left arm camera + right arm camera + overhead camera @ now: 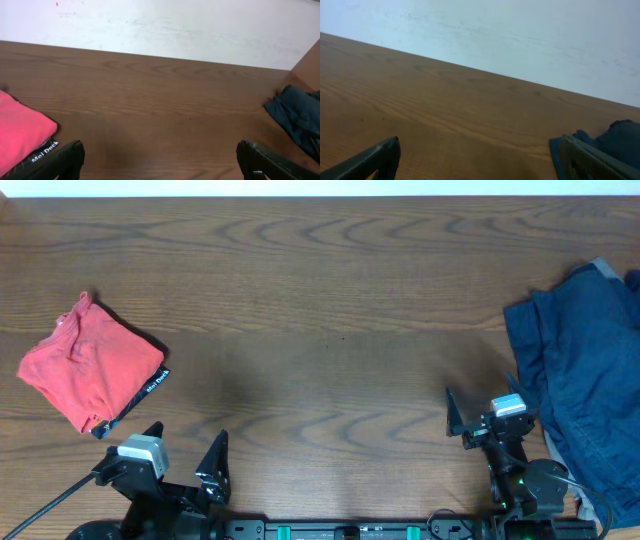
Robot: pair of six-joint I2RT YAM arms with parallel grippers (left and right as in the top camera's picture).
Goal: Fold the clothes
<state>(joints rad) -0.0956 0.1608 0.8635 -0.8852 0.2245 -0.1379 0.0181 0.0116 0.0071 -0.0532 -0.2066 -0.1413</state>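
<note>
Red tee (pixel 92 365) is noted folded at 9 o'clock on the table (pixel 330 290); navy pile (pixel 580 370) is heaped at 3 o'clock. Left claw (pixel 187 442), at 7 o'clock, and right claw (pixel 484 405), at 5 o'clock just beside the navy pile, are held spread apart, empty.

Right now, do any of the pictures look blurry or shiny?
Overhead: even light, no glare, and the table grain looks sharp. Left wrist: mostly clear, with the red T-shirt very bright at the edge. Right wrist: the picture is tilted and soft, and the fingers look dark and fuzzy up close.
</note>
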